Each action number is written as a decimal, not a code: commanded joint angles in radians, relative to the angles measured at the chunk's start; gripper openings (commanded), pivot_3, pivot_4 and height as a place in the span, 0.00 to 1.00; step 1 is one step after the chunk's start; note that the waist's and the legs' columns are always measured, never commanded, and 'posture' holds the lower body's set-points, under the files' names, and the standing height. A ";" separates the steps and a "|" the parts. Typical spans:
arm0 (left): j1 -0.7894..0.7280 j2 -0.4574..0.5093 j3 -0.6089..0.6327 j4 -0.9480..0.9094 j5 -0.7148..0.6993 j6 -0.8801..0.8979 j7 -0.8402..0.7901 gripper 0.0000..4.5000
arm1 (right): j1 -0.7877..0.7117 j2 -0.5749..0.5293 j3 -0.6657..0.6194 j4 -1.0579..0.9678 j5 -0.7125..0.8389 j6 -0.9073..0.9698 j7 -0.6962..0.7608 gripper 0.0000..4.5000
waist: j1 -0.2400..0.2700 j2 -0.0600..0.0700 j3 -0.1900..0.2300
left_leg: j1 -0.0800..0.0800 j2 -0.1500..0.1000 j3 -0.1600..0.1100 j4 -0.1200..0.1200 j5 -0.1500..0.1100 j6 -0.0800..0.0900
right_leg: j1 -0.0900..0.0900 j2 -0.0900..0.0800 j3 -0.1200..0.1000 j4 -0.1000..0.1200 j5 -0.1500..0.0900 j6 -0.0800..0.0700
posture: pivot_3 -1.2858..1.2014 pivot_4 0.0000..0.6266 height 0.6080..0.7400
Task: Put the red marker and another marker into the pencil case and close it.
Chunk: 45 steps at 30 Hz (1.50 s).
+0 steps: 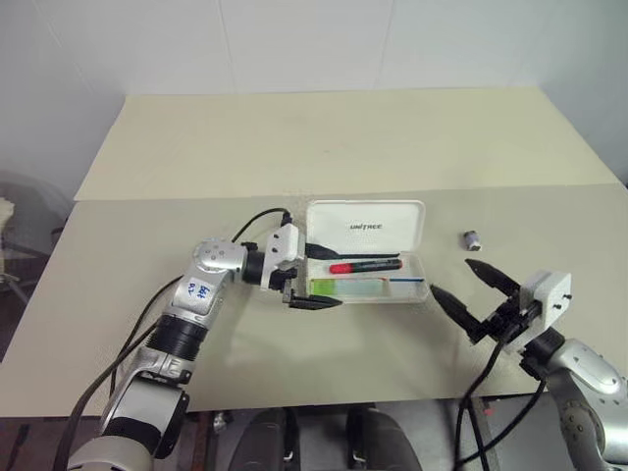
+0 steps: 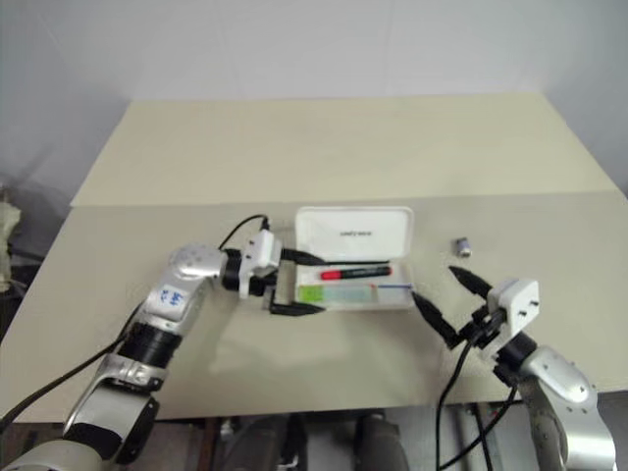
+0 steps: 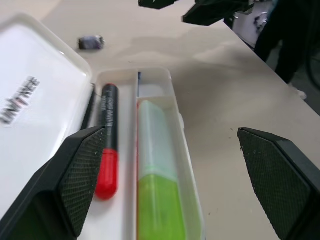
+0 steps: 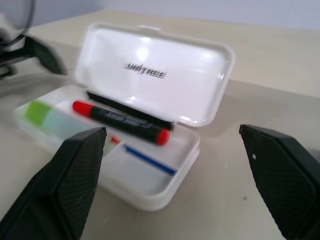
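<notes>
Closest to you is the right gripper, jaws spread wide and empty, sitting just off the right end of the pencil case. Left gripper is at the case's left end, jaws also wide apart with nothing in them, one finger over the tray's corner. Case sits mid-desk, lid standing up at the far side. Both pens are already in the tray: the red marker in the lane next to the lid, the green highlighter in the lane away from it, so by my read only the closing is left. Handling, as a guess: the case is a light, stiff plastic shell, slick on the desk, so it will likely skate if you push the lid from one side only. Pin the tray's near wall with one gripper, press the lid's top edge down with the other; don't pinch the thin lid hard. Both pens look to sit below the rim, so probably no fouling, but the red marker lies slightly skewed. View differences: left wrist view looks along the tray and shows the red partition line between the two pens plus the highlighter's clear cap end; right wrist view gives the lid's inner face with the print, a blue line in the empty right end, and a thin black strip lying under the lid behind the marker. Head views and the left wrist view give the small grey cap-like object lying on the desk well right of the case.
</notes>
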 commanded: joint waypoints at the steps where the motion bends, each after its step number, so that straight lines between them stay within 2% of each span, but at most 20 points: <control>1: -0.009 0.034 0.078 -0.053 -0.069 -0.011 -0.016 1.00 | -0.040 0.020 -0.003 -0.061 -0.016 0.076 -0.132 1.00 | -0.002 0.001 0.000 | -0.001 0.000 0.000 0.000 0.000 0.000 | -0.001 0.000 0.001 0.000 0.000 0.000 | 0.52 0.24 1.00; 5: -0.002 0.099 0.125 -0.069 -0.102 0.002 -0.050 1.00 | -0.061 0.042 0.038 -0.071 -0.050 0.158 -0.219 1.00 | -0.003 0.001 -0.001 | -0.001 0.000 0.000 -0.002 0.002 0.003 | -0.002 0.000 0.000 0.000 0.000 -0.001 | 0.52 0.24 1.00; 8: 0.003 0.149 0.158 -0.070 -0.114 0.004 -0.058 1.00 | -0.103 0.054 0.081 -0.035 -0.128 0.140 -0.258 1.00 | -0.010 0.001 0.000 | -0.003 0.000 0.000 -0.002 0.003 0.004 | -0.003 0.000 0.000 -0.001 0.000 -0.001 | 0.52 0.24 1.00; 18: 0.043 0.189 0.196 -0.128 -0.130 0.023 -0.036 1.00 | -0.283 0.119 0.113 0.157 -0.276 0.105 -0.375 1.00 | -0.027 0.001 0.000 | -0.003 0.000 0.000 -0.002 0.003 0.004 | -0.004 0.000 0.000 0.000 0.000 -0.001 | 0.52 0.24 1.00; 31: 0.104 0.193 0.203 -0.236 -0.145 0.068 0.031 1.00 | -0.455 0.117 0.071 0.436 -0.330 0.003 -0.415 1.00 | -0.032 0.001 0.000 | -0.003 0.000 0.002 -0.002 0.003 0.005 | -0.004 0.000 0.000 0.001 0.000 -0.001 | 0.52 0.24 1.00; 42: 0.120 0.201 0.210 -0.281 -0.152 0.080 0.069 1.00 | -0.604 0.108 -0.053 0.747 -0.295 0.009 -0.501 1.00 | -0.049 0.001 0.000 | -0.003 0.000 0.003 -0.002 0.004 0.005 | -0.004 0.000 0.000 0.001 0.000 0.000 | 0.52 0.24 1.00; 45: 0.118 0.203 0.210 -0.282 -0.154 0.081 0.073 1.00 | -0.625 0.114 -0.055 0.776 -0.287 0.007 -0.490 0.86 | -0.049 0.001 0.000 | -0.002 0.000 0.003 -0.002 0.004 0.005 | -0.003 0.000 0.001 0.002 0.000 0.000 | 0.52 0.24 1.00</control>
